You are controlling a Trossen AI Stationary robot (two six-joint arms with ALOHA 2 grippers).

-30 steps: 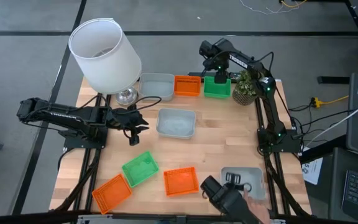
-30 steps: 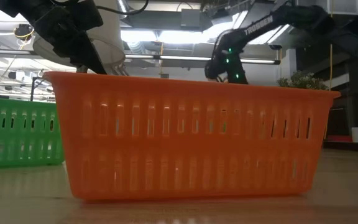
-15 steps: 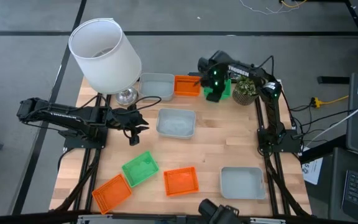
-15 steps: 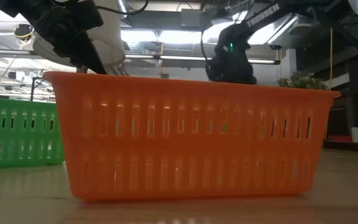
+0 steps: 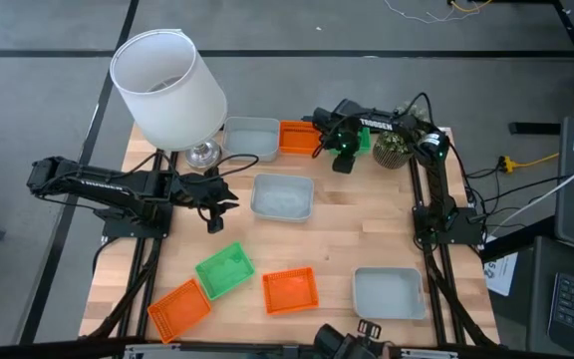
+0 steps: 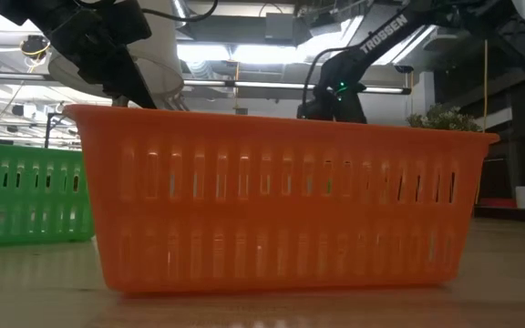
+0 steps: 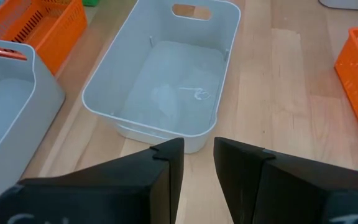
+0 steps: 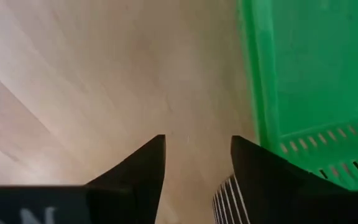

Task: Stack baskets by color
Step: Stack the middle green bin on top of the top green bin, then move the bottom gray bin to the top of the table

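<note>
Wooden table [image 5: 337, 214], right gripper [image 5: 339, 160] low, open

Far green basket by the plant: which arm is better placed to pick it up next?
Right, probably. The right gripper hangs open at the far green basket, whose wall shows at the right of its wrist view. The left gripper, open and empty, faces the middle grey basket instead.

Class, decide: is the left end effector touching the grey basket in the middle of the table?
Apart. The left wrist view shows bare wood between the left end effector, empty, and the grey basket.
</note>
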